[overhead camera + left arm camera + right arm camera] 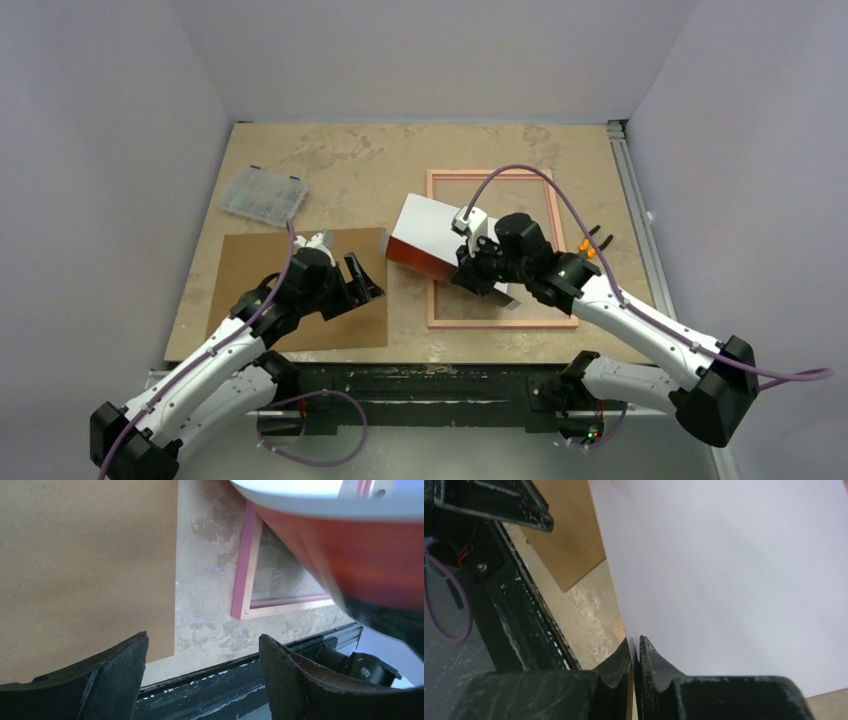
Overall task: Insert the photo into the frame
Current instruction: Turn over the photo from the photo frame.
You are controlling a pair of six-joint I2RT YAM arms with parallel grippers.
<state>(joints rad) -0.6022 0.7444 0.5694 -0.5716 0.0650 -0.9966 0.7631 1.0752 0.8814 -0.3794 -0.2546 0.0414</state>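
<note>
Grey walls close round a marbled tan table [380, 160], and the frame [553, 250] lies flat on it, right of centre. Far to the frame's left sits a clear compartment box [262, 194], its contents too small to make out. Nearer the frame, a brown backing board [250, 290] lies flat. The left gripper [355, 282] hovers over the board edge that faces the frame, fingers spread wide with nothing between them.

Over the frame's left rail the photo [430, 225] hangs tilted, white back upward. Only a red strip of the print shows along its near edge. The right gripper [480, 270] is clamped on the photo's near corner, above the frame's near-left part, and hides the pane there. Its wrist view shows the fingers [656, 662] pinched on the white sheet, which fills most of that picture. From the left wrist the print is a blurred red and dark band, cut off at the top.
</note>
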